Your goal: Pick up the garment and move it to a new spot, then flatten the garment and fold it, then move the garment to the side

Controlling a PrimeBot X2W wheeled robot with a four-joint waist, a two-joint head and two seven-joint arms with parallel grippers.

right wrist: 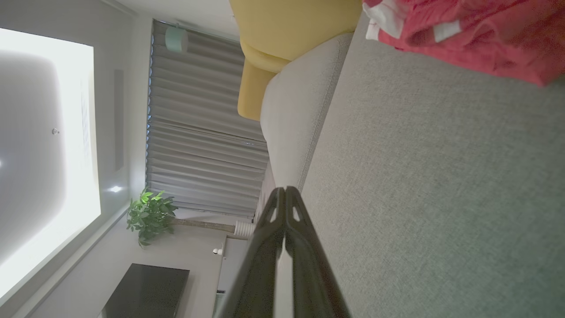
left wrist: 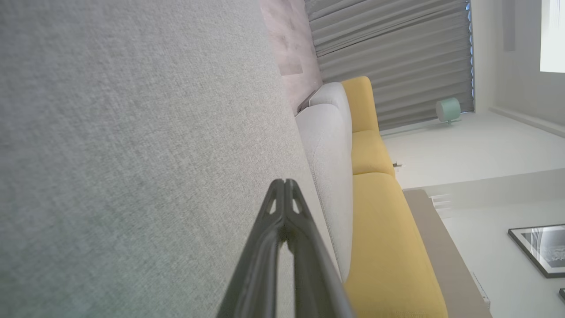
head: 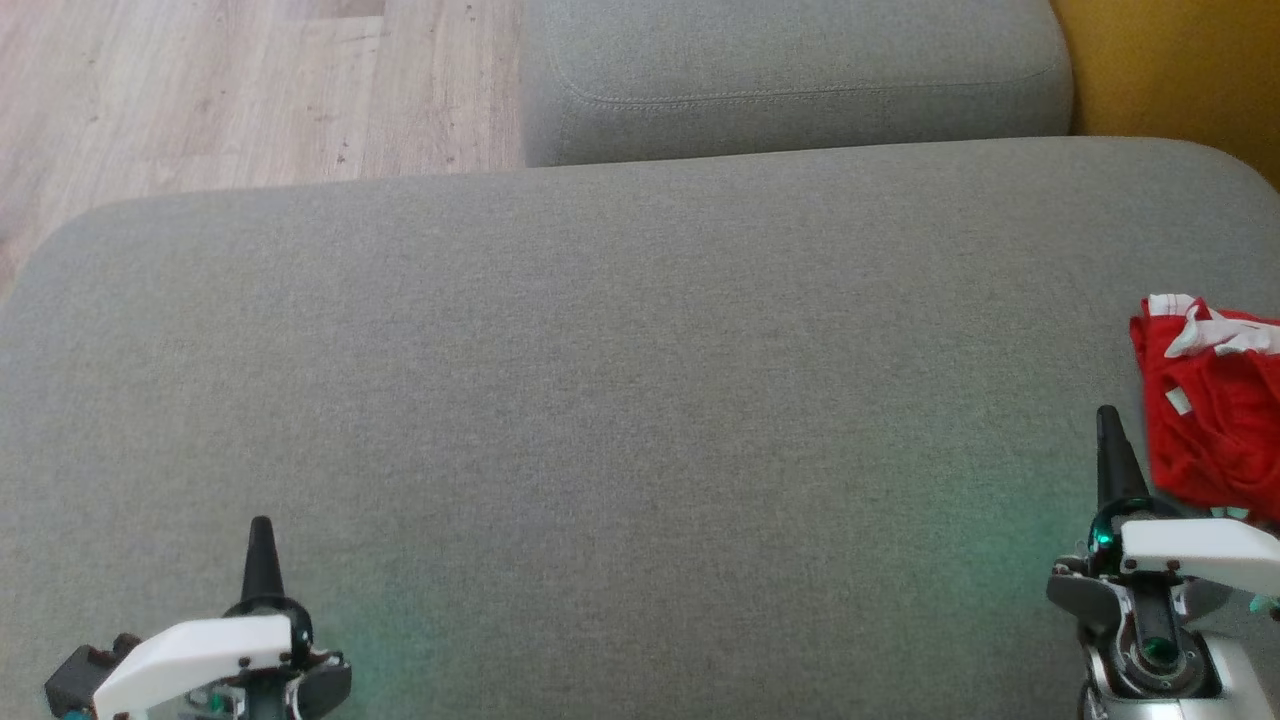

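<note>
The garment (head: 1215, 405) is a crumpled red piece with white trim, lying at the right edge of the grey cushion (head: 620, 400) and partly cut off by the frame. In the right wrist view the garment (right wrist: 468, 39) fills the upper right corner. My right gripper (head: 1108, 418) is shut and empty, just left of the garment and apart from it. In its own view the right gripper (right wrist: 285, 191) has its tips pressed together over bare fabric. My left gripper (head: 261, 528) is shut and empty at the lower left, far from the garment, and its own view shows the left gripper (left wrist: 284, 182) closed.
A second grey cushion (head: 790, 80) lies behind the main one. Yellow upholstery (head: 1180, 70) shows at the top right. Wooden floor (head: 250, 90) lies beyond the cushion's far left edge. Broad bare fabric spreads between the two grippers.
</note>
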